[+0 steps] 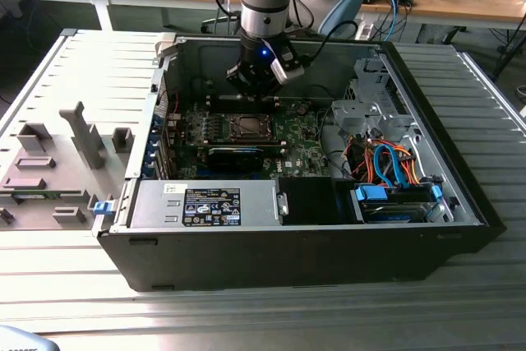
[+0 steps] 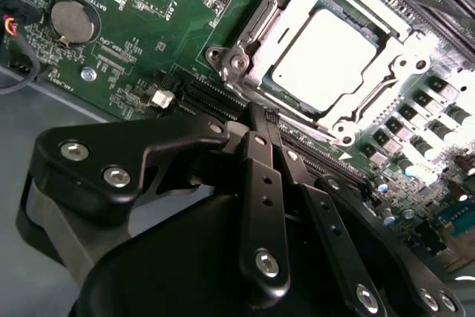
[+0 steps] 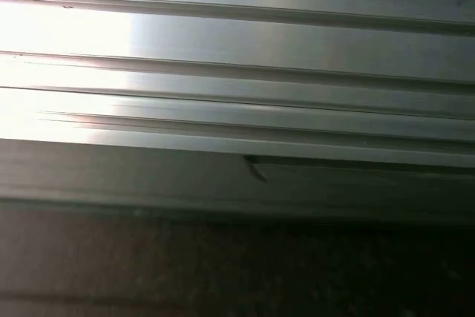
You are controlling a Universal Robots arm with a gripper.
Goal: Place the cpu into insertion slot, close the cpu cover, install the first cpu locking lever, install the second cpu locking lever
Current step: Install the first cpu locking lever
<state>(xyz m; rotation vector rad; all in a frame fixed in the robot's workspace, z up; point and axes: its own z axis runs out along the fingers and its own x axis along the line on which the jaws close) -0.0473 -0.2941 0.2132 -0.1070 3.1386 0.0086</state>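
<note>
My black end effector (image 2: 256, 120), fingers pressed together and empty, hangs just beside the silver-rimmed square insertion slot (image 2: 256, 72), where the dull silver square cpu (image 2: 323, 57) sits under the thin silver metal cpu cover (image 2: 297, 1).

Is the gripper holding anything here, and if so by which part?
Nothing is held: the gripper is shut and empty, beside the socket where the square silver-grey cpu already sits.

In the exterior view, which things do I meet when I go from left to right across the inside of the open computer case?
Green circuit board with the insertion slot → silver drive cage → orange and blue cables.
</note>
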